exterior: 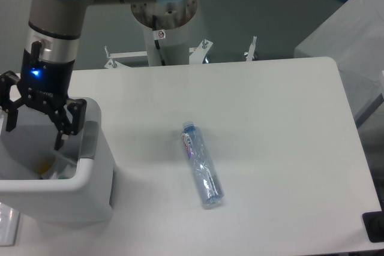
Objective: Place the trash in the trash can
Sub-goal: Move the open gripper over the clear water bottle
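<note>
Camera: black gripper (35,138) spread wide, empty, above boxy white trash can (84,190); clear ribbed bottle (202,165) apart.

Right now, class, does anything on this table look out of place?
Yes: the plastic bottle lies on its side in the middle of the table, apart from the trash can. The open gripper hangs over the can.

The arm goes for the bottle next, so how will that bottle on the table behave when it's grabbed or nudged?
The bottle lies on its side on the flat table, so a nudge across its length would probably roll it. It looks clear and thin-walled, apparently empty, so likely light and apt to dent under a squeeze. Its smooth plastic may slip.
</note>
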`<state>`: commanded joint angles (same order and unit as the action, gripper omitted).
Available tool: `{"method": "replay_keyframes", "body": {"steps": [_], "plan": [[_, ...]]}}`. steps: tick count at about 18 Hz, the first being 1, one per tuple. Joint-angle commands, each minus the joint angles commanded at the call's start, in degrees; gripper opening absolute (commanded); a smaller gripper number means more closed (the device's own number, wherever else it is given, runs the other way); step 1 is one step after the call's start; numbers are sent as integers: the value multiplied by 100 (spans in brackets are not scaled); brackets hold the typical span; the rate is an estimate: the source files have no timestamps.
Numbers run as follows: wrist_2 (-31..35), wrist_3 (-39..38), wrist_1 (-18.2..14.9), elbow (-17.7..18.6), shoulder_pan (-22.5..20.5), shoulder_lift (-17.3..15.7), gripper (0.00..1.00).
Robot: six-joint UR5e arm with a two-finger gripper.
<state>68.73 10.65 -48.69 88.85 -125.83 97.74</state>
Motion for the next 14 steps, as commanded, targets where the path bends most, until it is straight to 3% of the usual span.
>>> {"method": "replay_keyframes", "body": {"steps": [4,7,14], "plan": [[-44,-397,-26,149,-1117,-62,100],[17,-388,-53,360,-1663,-10,100],[720,-458,-70,405,-1752,728,100]]}}
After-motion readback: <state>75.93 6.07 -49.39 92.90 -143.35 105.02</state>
